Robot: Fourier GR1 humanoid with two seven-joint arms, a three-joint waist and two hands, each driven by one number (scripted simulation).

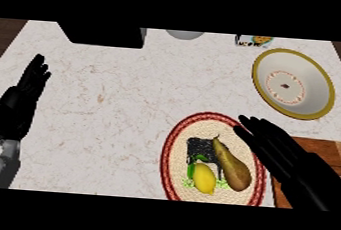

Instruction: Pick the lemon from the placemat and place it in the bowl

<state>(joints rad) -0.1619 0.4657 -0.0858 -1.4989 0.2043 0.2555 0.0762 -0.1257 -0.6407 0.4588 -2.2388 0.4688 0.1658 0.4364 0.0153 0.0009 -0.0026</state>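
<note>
A yellow lemon (204,179) lies on the round woven placemat (177,142) with a red rim, at the lower middle right. Beside it are a brown pear (233,166) and a dark figure printed on the placemat. The cream bowl (317,79) with a gold rim stands at the upper right. My right hand (293,158) hovers open over the placemat's right edge, fingers straight and pointing up-left, just right of the pear and apart from the lemon. My left hand (22,99) rests open at the left edge, fingers up.
A black appliance (105,34) stands at the counter's far edge, with a grey round item (184,35) and a small packet (253,41) to its right. A wooden board (326,153) lies at the right, under my right forearm.
</note>
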